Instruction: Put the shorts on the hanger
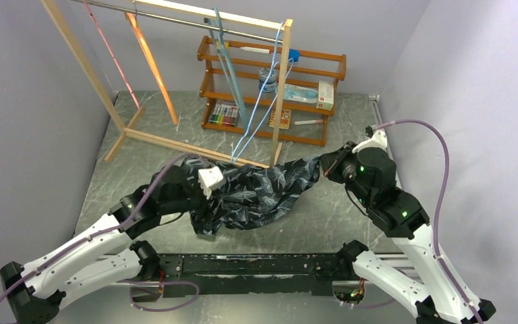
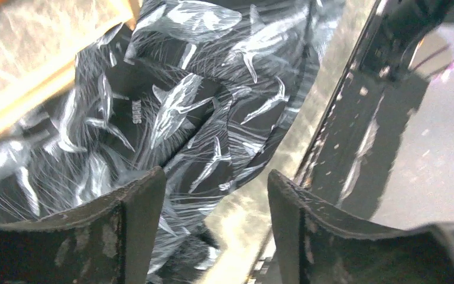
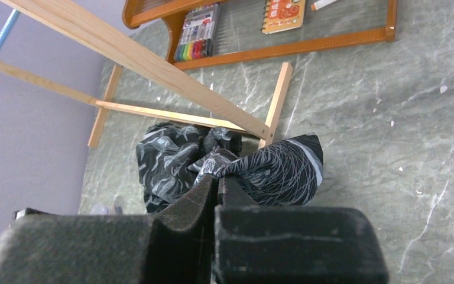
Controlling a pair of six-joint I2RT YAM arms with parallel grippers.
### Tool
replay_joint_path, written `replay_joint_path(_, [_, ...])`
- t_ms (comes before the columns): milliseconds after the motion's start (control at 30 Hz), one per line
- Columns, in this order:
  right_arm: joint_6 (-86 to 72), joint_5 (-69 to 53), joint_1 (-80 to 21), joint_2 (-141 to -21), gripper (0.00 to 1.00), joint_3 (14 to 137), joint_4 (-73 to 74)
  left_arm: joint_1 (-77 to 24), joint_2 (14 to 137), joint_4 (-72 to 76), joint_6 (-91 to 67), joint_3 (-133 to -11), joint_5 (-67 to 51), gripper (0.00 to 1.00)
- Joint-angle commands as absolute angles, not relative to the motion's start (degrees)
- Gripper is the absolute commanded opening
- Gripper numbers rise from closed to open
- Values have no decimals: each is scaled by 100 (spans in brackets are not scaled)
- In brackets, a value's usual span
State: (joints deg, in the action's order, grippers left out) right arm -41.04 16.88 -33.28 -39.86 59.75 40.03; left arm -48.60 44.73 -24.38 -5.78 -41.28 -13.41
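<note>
Shorts [image 1: 263,192] lie bunched at mid-tabletop [image 1: 351,216], nearest the arms, which reach in from 6 o'clock. Left jaws stand wide at the shorts' 9 o'clock edge, gripping nothing. In the left wrist view, printed fabric shows in the gap beyond the fingers [image 2: 136,225]. Right jaws are pinched tight on a fold at the shorts' 3 o'clock end, and the cloth stretches from there back to the heap. Just past the heap, toward 12 o'clock, runs the foot rail of a wooden rack [image 1: 175,143]. The hanger [image 1: 236,154] hangs from the rack's top bar and slants down. Its low corner ends at the shorts' far edge; whether it touches them I cannot tell. A teal hanger [image 1: 231,74] hangs just beside it on its 9 o'clock side, and a pink hanger [image 1: 110,50] hangs farther toward 9 o'clock. Farthest, at 12 o'clock, a shelf [image 1: 303,140] holds markers [image 1: 222,113].
</note>
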Motion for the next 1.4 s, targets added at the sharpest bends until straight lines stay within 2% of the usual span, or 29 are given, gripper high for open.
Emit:
replay_joint_path(0, [-3824,1759,-3303,-4162,0,6450,3840,-4944,4450,-2058,2188,-3693,-2200,70])
replay_joint_path(267, [-3686,1745,-3306,-4143,0,6632,3729,-4948,5085,-1976,3440,-3280,-2155,72])
replay_joint_path(500, [-3682,1740,-3307,-4083,0,6616,3714,-4949,5261,-1693,3618,-2944,-1286,73])
replay_joint_path(567, [-3698,1727,-3306,-4047,0,6570,3702,-4949,5351,-1623,3703,-2884,-1109,70])
replay_joint_path(600, [-3704,1723,-3307,-4029,0,6563,3709,-4948,5394,-1581,3720,-2880,-952,66])
replay_joint_path(633, [-3708,1715,-3310,-4009,0,6564,3721,-4953,5426,-1587,3751,-2907,-781,55])
replay_joint_path(700, [-3722,1702,-3305,-3936,0,6608,3762,-4948,5430,-1706,3771,-3058,-531,19])
replay_joint_path(733, [-3731,1705,-3305,-3867,0,6633,3795,-4953,5352,-1740,3774,-3126,-475,9])
replay_joint_path(767, [-3735,1717,-3307,-3834,0,6668,3832,-4949,5235,-1756,3767,-3177,-470,7])
replay_joint_path(933, [-3717,1652,-3310,-3665,0,7148,4183,-5000,4082,-1587,3634,-3230,-698,7])
replay_joint_path(1133, [-3676,1079,-3305,-3731,0,8448,4565,-5027,2721,-1662,3448,-3965,-1784,7])
replay_joint_path(1367, [-3653,653,-3309,-4179,0,9228,4203,-5027,2735,-2091,3451,-4779,-1963,7])
